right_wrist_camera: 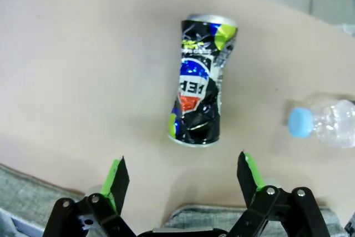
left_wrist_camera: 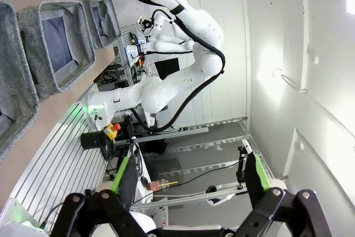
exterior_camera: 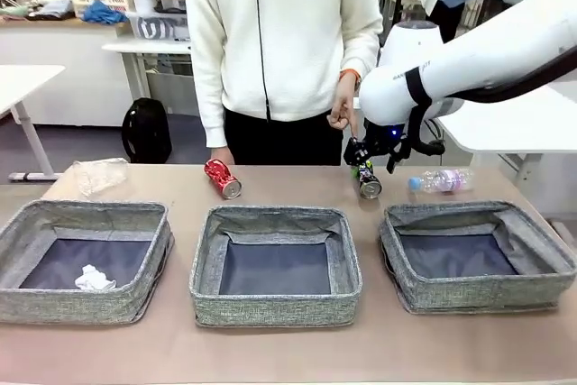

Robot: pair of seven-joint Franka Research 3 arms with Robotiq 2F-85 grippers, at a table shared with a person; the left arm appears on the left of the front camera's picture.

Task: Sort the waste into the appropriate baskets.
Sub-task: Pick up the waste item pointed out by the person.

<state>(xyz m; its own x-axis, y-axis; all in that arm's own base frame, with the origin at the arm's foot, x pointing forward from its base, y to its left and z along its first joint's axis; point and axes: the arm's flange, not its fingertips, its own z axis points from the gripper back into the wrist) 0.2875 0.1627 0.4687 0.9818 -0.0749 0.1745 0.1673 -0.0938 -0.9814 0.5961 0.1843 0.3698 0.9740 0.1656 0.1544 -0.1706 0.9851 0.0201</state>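
White arm (exterior_camera: 487,47), seemingly blue-lit; green-padded fingers (right_wrist_camera: 115,178)

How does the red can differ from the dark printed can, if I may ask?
The red can is red; the dark printed can is black with coloured print, dented at its waist. The red can lies behind the middle basket, the dark printed can under the open right gripper. Both lie on their sides.
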